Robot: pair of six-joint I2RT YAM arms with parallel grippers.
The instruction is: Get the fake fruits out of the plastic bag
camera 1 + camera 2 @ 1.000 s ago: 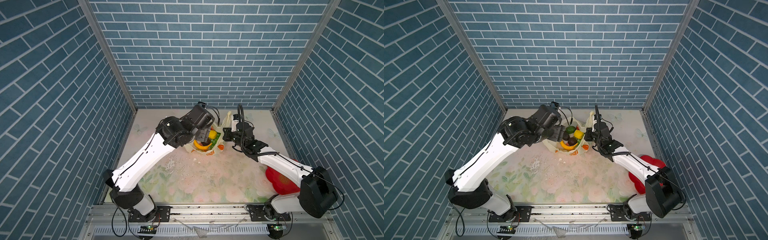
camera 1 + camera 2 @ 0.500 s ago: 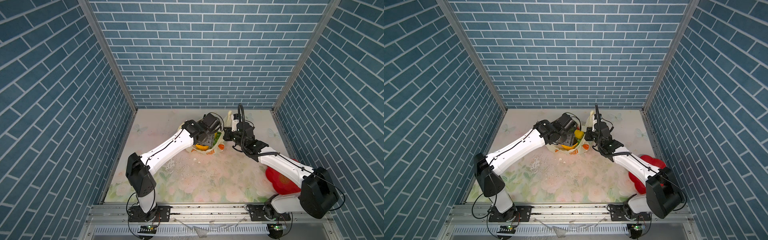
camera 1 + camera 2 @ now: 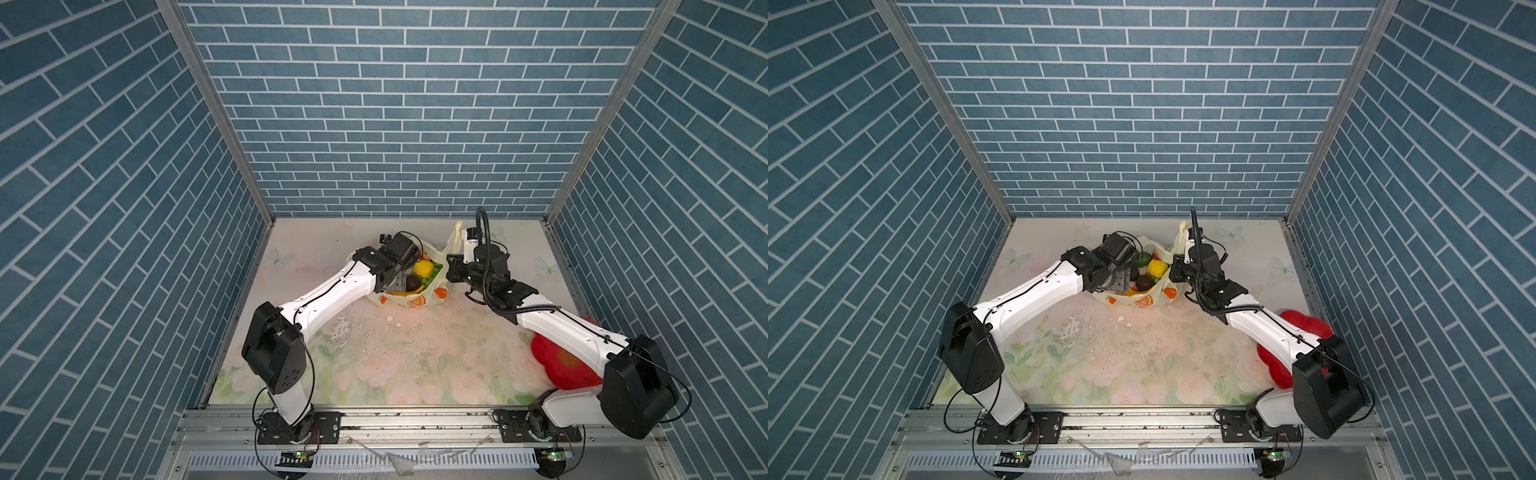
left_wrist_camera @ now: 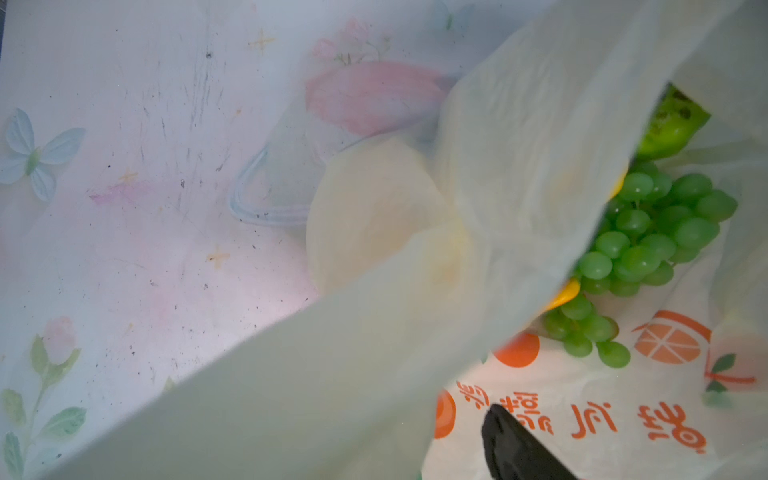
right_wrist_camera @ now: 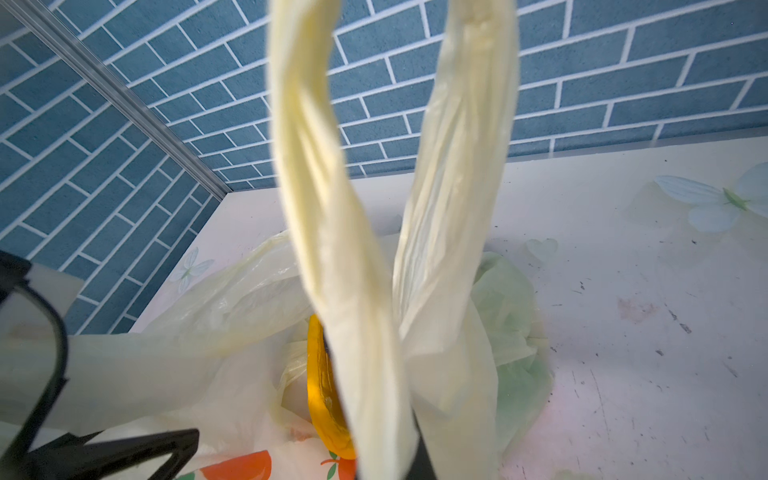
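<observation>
The plastic bag (image 3: 419, 298) (image 3: 1142, 300) stands at the back middle of the table, mouth up. Among the fake fruits inside are a yellow knobbly ball (image 3: 423, 268) (image 3: 1157, 268), a dark brown piece (image 3: 412, 283), a green round fruit (image 3: 1143, 258), a grape bunch (image 4: 648, 232) and a banana (image 5: 324, 395). My left gripper (image 3: 398, 283) is down in the bag's mouth and open. One black finger (image 4: 511, 449) shows over the printed wall; bag film hides the other finger. My right gripper (image 3: 451, 272) is shut on a loop handle (image 5: 316, 187), holding it up.
A red flower-shaped plate (image 3: 557, 361) (image 3: 1273, 365) lies at the front right, partly under my right arm. Small white crumbs (image 3: 390, 319) dot the flowered table in front of the bag. Blue brick walls close in the back and both sides.
My left arm has come down from a raised pose, its elbow dropping somewhat, and its gripper has sunk deeper into the bag's mouth. The right gripper has kept its hold on the handle.
</observation>
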